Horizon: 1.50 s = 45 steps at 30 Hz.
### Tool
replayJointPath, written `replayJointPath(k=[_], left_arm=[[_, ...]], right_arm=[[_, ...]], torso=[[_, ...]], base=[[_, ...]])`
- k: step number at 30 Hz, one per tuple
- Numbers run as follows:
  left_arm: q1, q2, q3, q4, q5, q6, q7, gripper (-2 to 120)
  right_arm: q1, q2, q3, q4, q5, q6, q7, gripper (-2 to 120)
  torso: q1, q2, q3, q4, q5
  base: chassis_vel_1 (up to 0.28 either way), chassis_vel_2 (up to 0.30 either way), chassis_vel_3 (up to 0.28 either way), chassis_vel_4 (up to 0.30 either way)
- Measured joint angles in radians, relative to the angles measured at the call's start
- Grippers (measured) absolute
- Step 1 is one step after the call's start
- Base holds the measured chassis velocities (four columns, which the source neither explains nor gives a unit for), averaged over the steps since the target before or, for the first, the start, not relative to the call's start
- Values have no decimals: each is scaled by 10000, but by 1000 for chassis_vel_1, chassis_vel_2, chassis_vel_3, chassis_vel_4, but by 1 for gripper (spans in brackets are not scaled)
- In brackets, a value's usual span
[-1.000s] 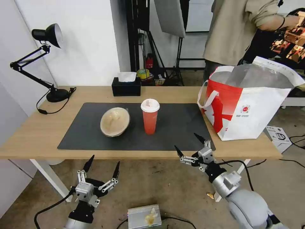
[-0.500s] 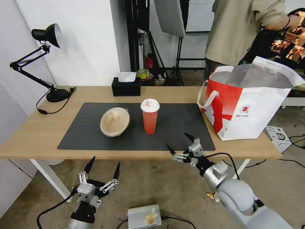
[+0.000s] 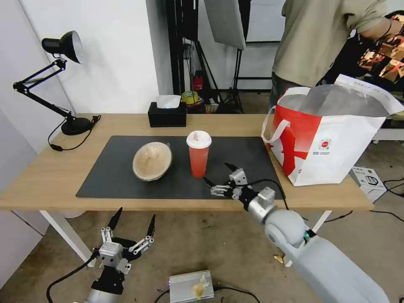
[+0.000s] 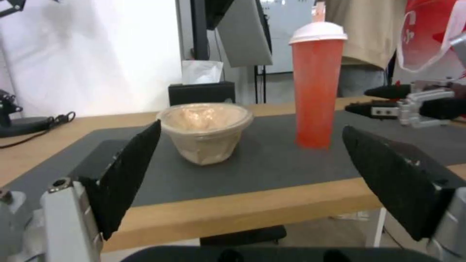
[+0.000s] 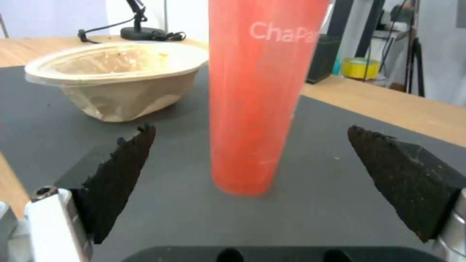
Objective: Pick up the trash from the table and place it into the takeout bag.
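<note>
Light wood tops the table, and a dark grey mat covers its middle. At the far left stands a black desk lamp, its base on the wood near the back edge. Below the table's front edge, over the floor, the left gripper hangs parked with its two black fingers spread wide and nothing between them. On the mat's left half sits the beige bowl with its clear lid, tilted a little and dented on one side in the right wrist view. Behind it, on the bare wood by the back edge, is a black tissue box. Just right of the bowl, apart from it, the red drink cup stands upright with its white lid on. The right gripper is low over the mat just right of the cup and toward the front edge, fingers spread wide and empty, pointing at the cup's lower part without touching it; its wrist view has the cup centred between the two black fingers. At the table's right end the takeout bag stands open, silvery lining showing, its near corner on the bare wood right of the mat. A small white carton lies on the floor beyond.
</note>
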Motion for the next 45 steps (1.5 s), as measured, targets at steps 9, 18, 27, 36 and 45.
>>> replayJointPath(k=[9, 18, 27, 36, 45], left_arm=[[-194, 14, -57, 336, -134, -17, 17, 100], [-328, 120, -218, 624, -299, -17, 29, 100], [-447, 167, -217, 885, -323, 2, 53, 100], [-528, 238, -267, 1014, -362, 23, 55, 100], [-548, 247, -300, 1110, -365, 24, 73, 100]], right_arm=[[864, 644, -547, -1093, 293, -129, 77, 100], [1156, 1115, -638, -1861, 289, -135, 85, 100], [1449, 1467, -606, -2593, 106, 87, 98, 100], [1662, 1771, -526, -3044, -36, 245, 22, 100], [1729, 2011, -432, -3478, -269, 494, -71, 100]], torso=[[0, 0, 0, -1, -1], [-1, 1, 0, 0, 0], [-1, 1, -1, -1, 0], [-1, 1, 0, 0, 0], [-2, 3, -3, -1, -2]], base=[[0, 0, 0, 0], [0, 0, 0, 0], [0, 0, 0, 0], [0, 0, 0, 0], [0, 0, 0, 0]])
